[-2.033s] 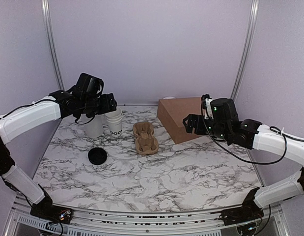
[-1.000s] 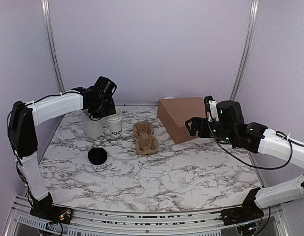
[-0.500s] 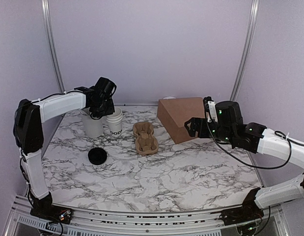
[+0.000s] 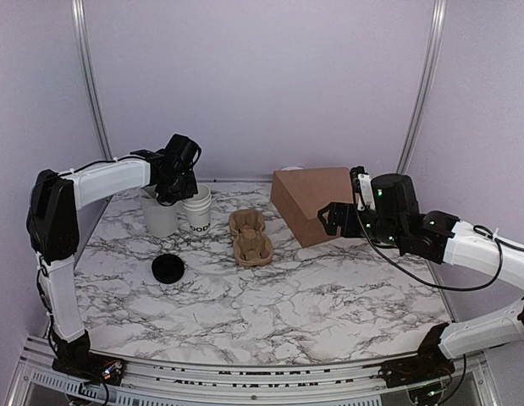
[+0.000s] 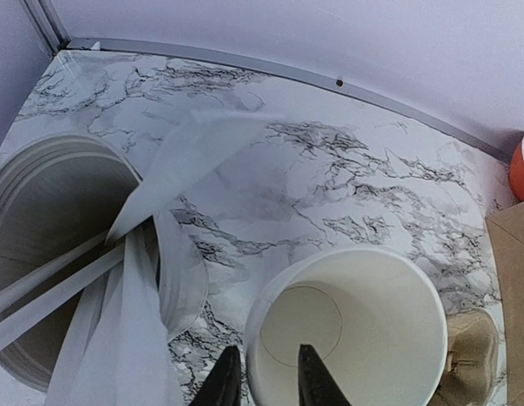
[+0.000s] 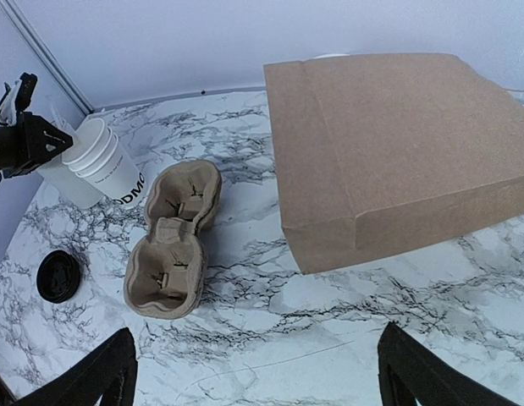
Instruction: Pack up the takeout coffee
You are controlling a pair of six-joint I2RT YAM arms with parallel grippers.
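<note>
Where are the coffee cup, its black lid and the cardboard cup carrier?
coffee cup point(image 4: 196, 212): top view, its white side wall.
black lid point(image 4: 168, 269): top view, the lid's middle.
cup carrier point(image 6: 175, 228): right wrist view, ridge between its wells.

Small white paper cup point(image 4: 196, 213): upright, uncovered, nothing visible inside, dark lettering low on the side. At 10 o'clock in the top view. Black round lid point(image 4: 168, 269): off, lying flat, at 7 o'clock from cup and apart from it, at 9 o'clock overall.
</note>
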